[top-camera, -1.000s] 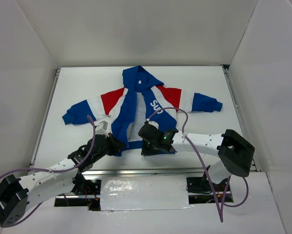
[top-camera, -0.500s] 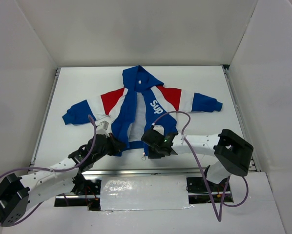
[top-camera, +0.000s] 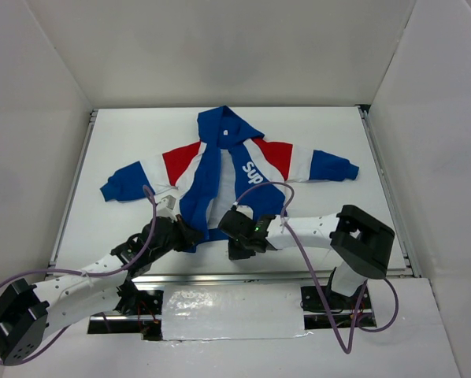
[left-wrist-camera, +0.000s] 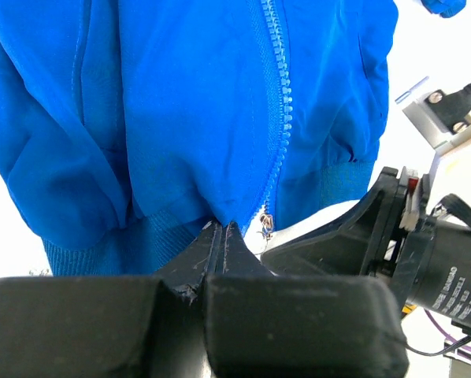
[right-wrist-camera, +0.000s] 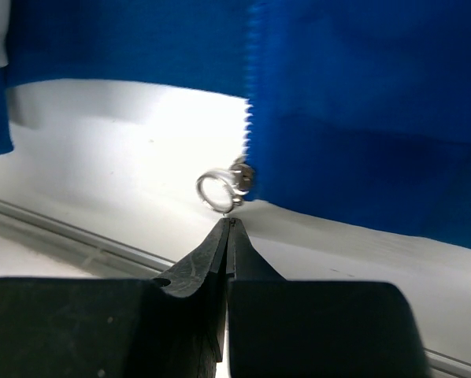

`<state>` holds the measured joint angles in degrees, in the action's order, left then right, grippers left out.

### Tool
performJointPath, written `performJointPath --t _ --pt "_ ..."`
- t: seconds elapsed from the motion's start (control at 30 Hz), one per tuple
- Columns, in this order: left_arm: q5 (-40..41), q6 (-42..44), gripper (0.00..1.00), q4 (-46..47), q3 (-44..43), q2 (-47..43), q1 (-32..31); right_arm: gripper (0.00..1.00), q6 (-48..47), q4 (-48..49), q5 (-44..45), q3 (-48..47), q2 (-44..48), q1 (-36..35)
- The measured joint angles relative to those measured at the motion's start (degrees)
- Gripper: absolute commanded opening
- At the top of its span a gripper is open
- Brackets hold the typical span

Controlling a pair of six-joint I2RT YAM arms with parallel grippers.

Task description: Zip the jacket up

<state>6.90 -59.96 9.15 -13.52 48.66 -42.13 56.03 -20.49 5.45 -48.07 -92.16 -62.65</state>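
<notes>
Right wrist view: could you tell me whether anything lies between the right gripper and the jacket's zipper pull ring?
Nothing visible does. The shut right gripper sits just short of the pull ring at the jacket edge, only bare table between.

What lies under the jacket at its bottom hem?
White table shows below the jacket hem, beside the zipper ring. Whatever lies beneath the fabric itself is covered.

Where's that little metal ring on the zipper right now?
In the right wrist view, the ring hangs off the jacket's bottom corner, just past the right gripper's shut tips.
</notes>
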Motion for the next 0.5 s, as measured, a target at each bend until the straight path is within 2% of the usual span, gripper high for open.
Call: performJointPath --t 0.3,0.4,0.43,0.5 --pt "-0.1 0.0 0.0 -0.2 0.0 -0.9 0.0 0.02 -0.2 -0.1 -0.8 -0.5 -0.3 -0.5" --pt "-0.1 0.1 0.0 -0.4 0.0 -1.9 0.1 0.17 -1.6 -1.6 0.4 -0.2 1.5 -0.5" --pt "-0.1 0.1 0.0 -0.6 0.0 -2.2 0.1 0.37 -2.5 -1.8 0.9 0.2 2.9 -0.5" --pt "-0.1 0.1 0.0 -0.9 0.0 -2.6 0.1 0.55 -4.8 -1.8 1.3 1.3 6.4 -0.4"
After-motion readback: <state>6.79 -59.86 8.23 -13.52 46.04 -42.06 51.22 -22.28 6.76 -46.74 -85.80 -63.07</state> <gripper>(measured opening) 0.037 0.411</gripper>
